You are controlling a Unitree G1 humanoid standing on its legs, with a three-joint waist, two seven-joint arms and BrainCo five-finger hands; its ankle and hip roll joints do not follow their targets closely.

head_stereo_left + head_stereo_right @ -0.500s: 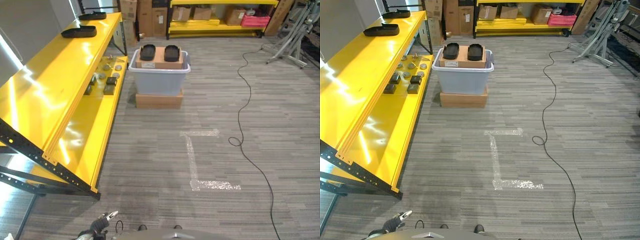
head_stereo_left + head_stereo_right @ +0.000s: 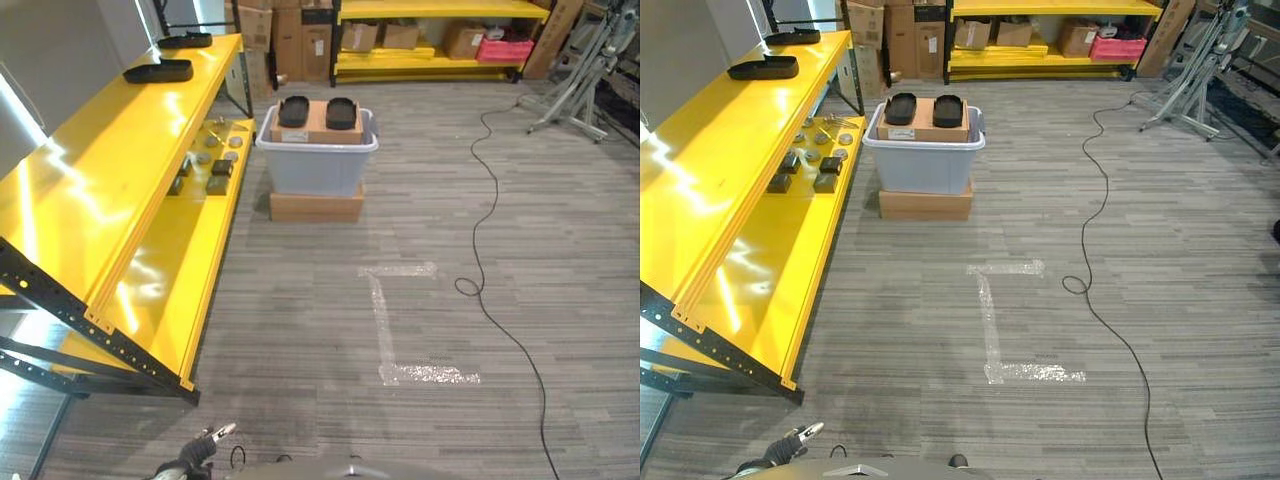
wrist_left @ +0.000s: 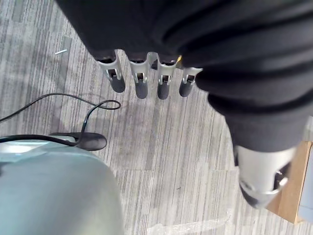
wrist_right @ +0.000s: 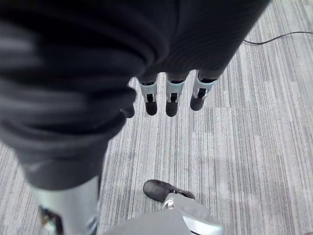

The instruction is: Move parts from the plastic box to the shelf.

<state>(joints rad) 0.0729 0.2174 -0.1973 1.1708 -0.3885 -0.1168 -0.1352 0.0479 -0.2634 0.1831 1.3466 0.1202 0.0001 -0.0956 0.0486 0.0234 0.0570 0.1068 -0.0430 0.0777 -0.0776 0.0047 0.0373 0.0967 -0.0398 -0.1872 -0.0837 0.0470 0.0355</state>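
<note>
A grey plastic box (image 2: 318, 165) stands on a flat cardboard box (image 2: 316, 206) on the floor ahead, next to the end of the yellow shelf (image 2: 110, 190). Across its top lies a cardboard piece carrying two black parts (image 2: 294, 110) (image 2: 341, 112). Several small dark and round parts (image 2: 208, 165) lie on the shelf's lower level. Two black trays (image 2: 158, 70) (image 2: 792, 37) rest on its upper level. My left hand (image 3: 141, 84) hangs low at my side above the carpet, fingers straight and holding nothing. My right hand (image 4: 172, 98) hangs the same way, fingers straight over bare carpet.
A three-sided bracket of tape (image 2: 385, 320) marks the grey carpet between me and the box. A long black cable (image 2: 490, 230) snakes across the floor to the right. A second yellow rack with cardboard boxes (image 2: 440, 40) lines the back wall. A metal stand (image 2: 580, 90) is at far right.
The whole picture has shifted slightly, so the camera moved. The box, the parts and the shelf stay where they were. Both hands hang as before.
</note>
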